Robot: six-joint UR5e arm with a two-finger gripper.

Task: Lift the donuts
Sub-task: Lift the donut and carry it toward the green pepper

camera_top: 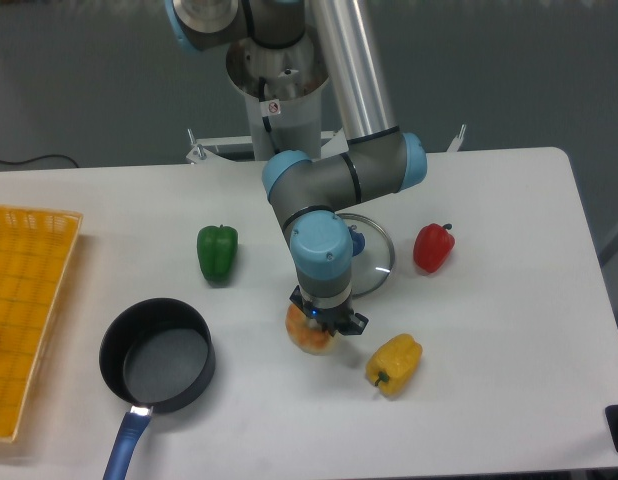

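The donuts (304,341), a tan-orange ring with pale glaze, lie on the white table just left of centre front. My gripper (325,325) points straight down on top of it and hides its centre and right side. The dark fingers are drawn in against the ring and look shut on it. The donuts still seem to rest at table level.
A round glass lid (377,252) with a blue knob lies right behind the gripper. A yellow pepper (393,363) is close at the front right, with a red pepper (433,247) to the right and a green pepper (217,251) to the left. A black pan (157,355) and a yellow basket (24,310) are at the left.
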